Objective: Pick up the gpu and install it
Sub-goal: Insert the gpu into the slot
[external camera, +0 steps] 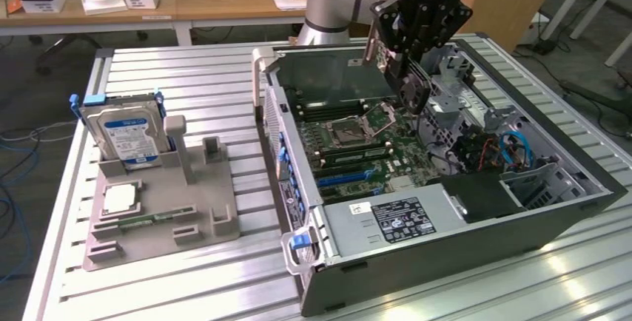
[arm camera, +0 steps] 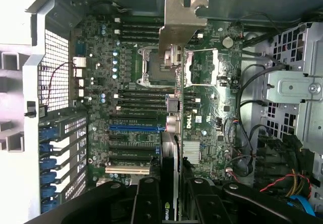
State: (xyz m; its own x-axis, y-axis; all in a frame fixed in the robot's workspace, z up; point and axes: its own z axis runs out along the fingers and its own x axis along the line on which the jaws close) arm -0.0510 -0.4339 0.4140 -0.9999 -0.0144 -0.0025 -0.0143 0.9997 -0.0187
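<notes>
Wooden desks (external camera: 188,4) behind slatted metal table (external camera: 177,69), grey floor (external camera: 40,77) around.

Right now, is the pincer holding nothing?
No, the pincer grips the gpu edge-on above the open computer case.

One gripper (external camera: 403,51) on show, one gpu (external camera: 413,88) between its fingers. Directly below it, one open computer case (external camera: 425,276) with one motherboard (external camera: 395,143). Well apart from the gripper: one gray holder (external camera: 148,247), one hard drive (external camera: 126,137), one processor chip (external camera: 118,199).
</notes>
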